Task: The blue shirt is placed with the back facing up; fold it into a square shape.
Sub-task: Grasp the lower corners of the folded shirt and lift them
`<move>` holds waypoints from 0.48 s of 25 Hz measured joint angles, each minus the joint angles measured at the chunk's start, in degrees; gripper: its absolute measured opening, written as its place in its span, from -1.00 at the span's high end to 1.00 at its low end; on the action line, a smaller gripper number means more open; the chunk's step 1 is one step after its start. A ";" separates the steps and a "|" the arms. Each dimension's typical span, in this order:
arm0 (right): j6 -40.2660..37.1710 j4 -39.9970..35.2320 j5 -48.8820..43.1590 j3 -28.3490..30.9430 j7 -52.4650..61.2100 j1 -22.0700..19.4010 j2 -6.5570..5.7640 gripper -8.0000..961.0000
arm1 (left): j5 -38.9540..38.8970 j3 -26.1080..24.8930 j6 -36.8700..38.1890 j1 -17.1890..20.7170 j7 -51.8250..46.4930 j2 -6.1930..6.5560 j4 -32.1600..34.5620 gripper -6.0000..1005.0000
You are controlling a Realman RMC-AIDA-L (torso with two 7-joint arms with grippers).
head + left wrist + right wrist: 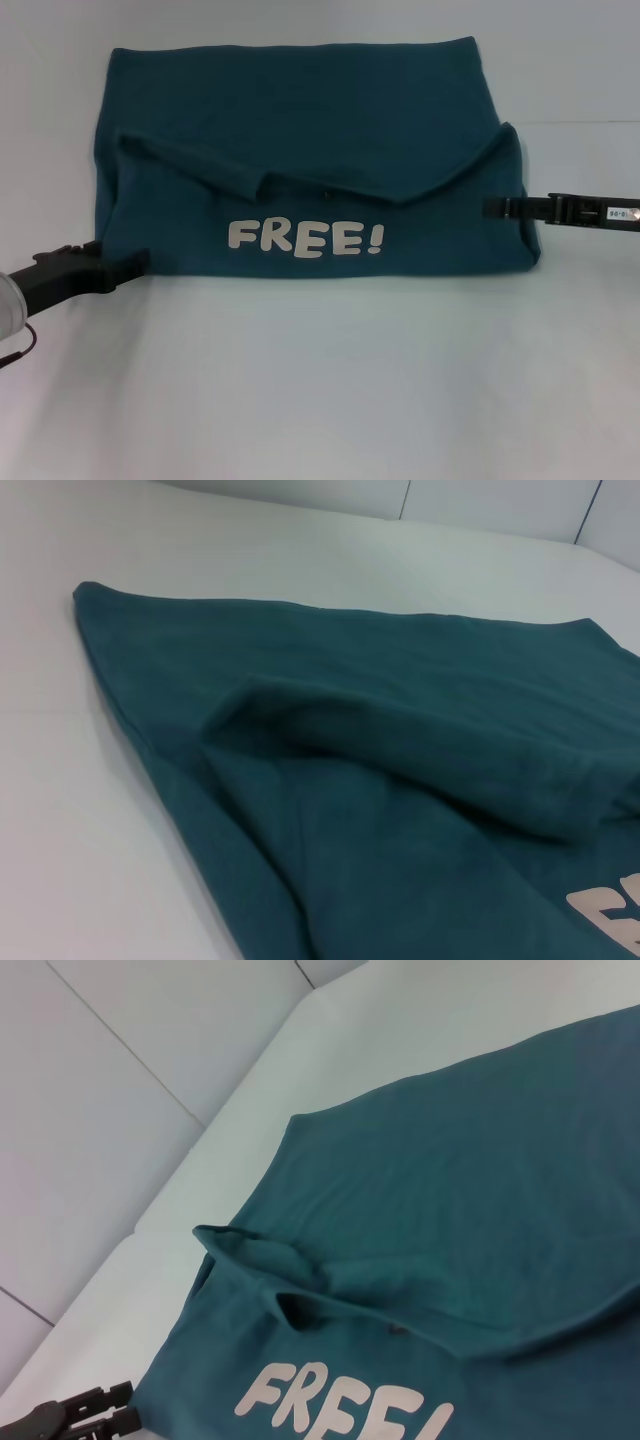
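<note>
The blue shirt (300, 130) lies on the white table as a wide folded block. Its near part is turned over, so the white letters "FREE!" (305, 238) face up, and a folded flap edge (330, 185) runs across the middle. My left gripper (143, 260) rests at the shirt's near left corner, fingers wide apart with nothing between them. The right wrist view also shows this gripper (128, 1407) just beside the cloth edge. My right gripper (490, 207) reaches in level over the shirt's right edge. In the left wrist view a raised fold (400, 750) crosses the cloth.
The white table (320, 380) stretches bare in front of the shirt. A light wall (90, 1110) borders the table on the far left side.
</note>
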 joint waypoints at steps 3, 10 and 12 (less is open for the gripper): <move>0.00 0.00 0.00 0.24 -0.01 -0.02 0.00 -0.30 | 0.11 0.03 -0.02 0.03 0.01 0.00 0.00 -0.57; 0.01 0.00 0.00 0.31 -0.02 -0.05 0.00 -0.30 | 1.40 0.48 -0.05 0.25 -0.16 -0.05 0.00 -0.56; 0.04 0.00 0.00 0.31 -0.02 -0.14 0.00 -0.30 | 1.40 0.49 0.05 0.37 -0.16 -0.06 0.06 -0.56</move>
